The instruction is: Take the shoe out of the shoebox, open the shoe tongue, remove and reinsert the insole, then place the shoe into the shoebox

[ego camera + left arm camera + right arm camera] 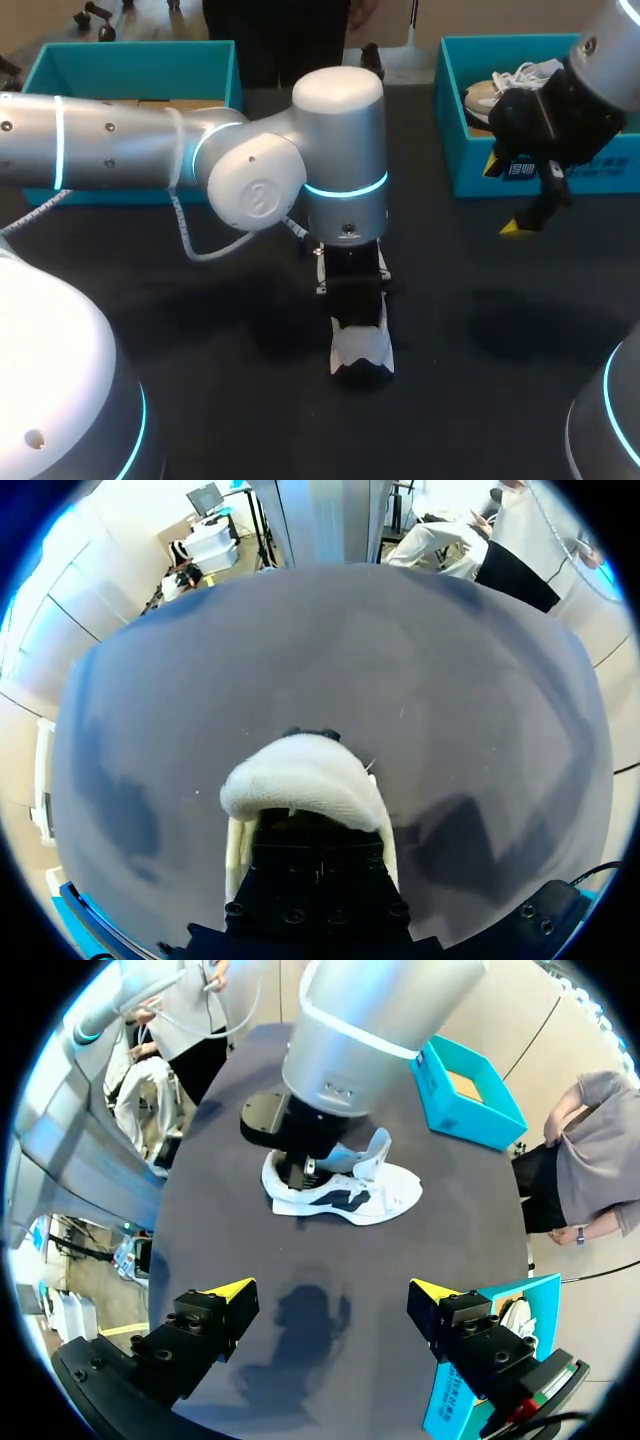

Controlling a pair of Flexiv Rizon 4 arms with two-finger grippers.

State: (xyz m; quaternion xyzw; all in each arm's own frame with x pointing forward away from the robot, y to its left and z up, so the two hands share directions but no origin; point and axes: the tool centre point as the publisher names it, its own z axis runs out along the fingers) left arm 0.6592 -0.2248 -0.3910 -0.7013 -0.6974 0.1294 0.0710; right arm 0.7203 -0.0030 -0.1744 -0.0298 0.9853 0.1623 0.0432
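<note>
**A:** Head view first; where is the shoe [362,352]?

**B:** In the middle of the dark surface [470,400], heel toward the camera, well apart from both boxes; the left arm [340,150] stands right over it.

**A:** The left hand [300,1160]?

**B:** Down at the shoe's opening; in the left wrist view a white padded part [300,785] covers its fingertips; they are pinched shut.

**A:** The right hand [330,1295]?

**B:** Spread wide, nothing between its fingers; it hangs above the surface beside the right box [470,180], which holds a second shoe [495,92]; the left box [60,70] sits opposite.
</note>
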